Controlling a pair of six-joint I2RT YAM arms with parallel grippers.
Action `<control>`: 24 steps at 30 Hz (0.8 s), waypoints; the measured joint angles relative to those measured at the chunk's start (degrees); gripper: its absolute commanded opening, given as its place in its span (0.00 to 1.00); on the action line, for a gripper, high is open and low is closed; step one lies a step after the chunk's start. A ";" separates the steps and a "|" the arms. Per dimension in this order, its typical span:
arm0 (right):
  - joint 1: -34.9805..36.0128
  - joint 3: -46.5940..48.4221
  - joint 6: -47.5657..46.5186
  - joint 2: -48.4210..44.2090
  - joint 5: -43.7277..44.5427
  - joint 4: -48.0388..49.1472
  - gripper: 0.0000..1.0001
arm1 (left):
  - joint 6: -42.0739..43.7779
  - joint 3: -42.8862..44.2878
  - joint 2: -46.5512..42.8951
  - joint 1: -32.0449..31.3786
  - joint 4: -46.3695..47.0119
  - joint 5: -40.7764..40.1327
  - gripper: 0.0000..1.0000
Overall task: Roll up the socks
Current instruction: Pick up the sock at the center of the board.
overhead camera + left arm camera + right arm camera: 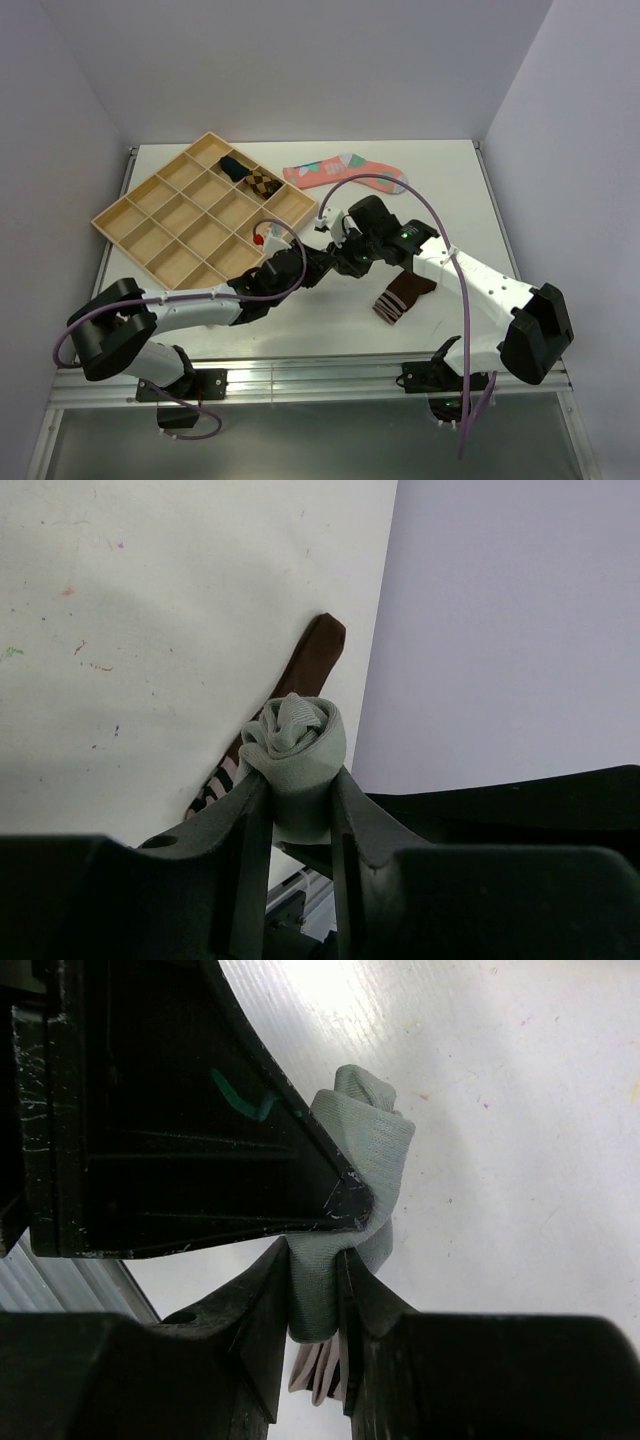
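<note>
Both grippers hold the grey sock [296, 742], a rolled bundle lifted above the table. In the left wrist view my left gripper [300, 805] is shut on the roll, one finger pressing each side. My right gripper [316, 1295] pinches a fold of the same grey sock [372, 1138], with the left gripper's dark finger [200, 1110] just above it. In the top view the left gripper [322, 259] and right gripper [346, 254] meet mid-table, hiding the grey sock. The brown sock [403, 295] with its white-striped cuff lies flat under the right arm, also visible as the brown sock [312, 660].
A wooden compartment tray [150, 225] sits at the back left, with a dark rolled sock [235, 168] and a checkered rolled sock [262, 183] in its far cells. A pink patterned sock [345, 172] lies at the back centre. The table's right edge [385, 630] is close.
</note>
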 measured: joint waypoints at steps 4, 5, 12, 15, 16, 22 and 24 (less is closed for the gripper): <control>-0.02 -0.15 -0.13 -0.02 0.42 -0.04 0.05 | 1.16 0.59 0.39 0.13 -0.39 0.39 0.00; -0.04 -0.22 -0.22 -0.04 0.42 -0.02 0.08 | 1.51 0.63 0.39 0.13 -0.46 0.44 0.00; 0.02 -0.31 -0.20 -0.61 1.16 -0.11 0.45 | 3.21 1.25 0.39 0.17 -0.94 0.46 0.00; 0.31 -0.28 -0.02 -1.97 1.25 -0.37 0.52 | 4.37 1.33 0.39 0.72 -0.98 0.04 0.00; 0.48 -0.28 -0.02 -2.58 1.27 -0.44 0.55 | 4.66 1.33 0.39 0.87 -0.98 -0.13 0.00; 0.68 -0.28 0.00 -6.25 3.48 -1.22 0.62 | 7.02 1.36 0.24 2.29 -0.98 -0.52 0.00; 0.17 -0.28 -0.09 -7.58 3.93 -1.60 0.63 | 7.98 1.36 -0.20 3.45 -1.11 -0.31 0.00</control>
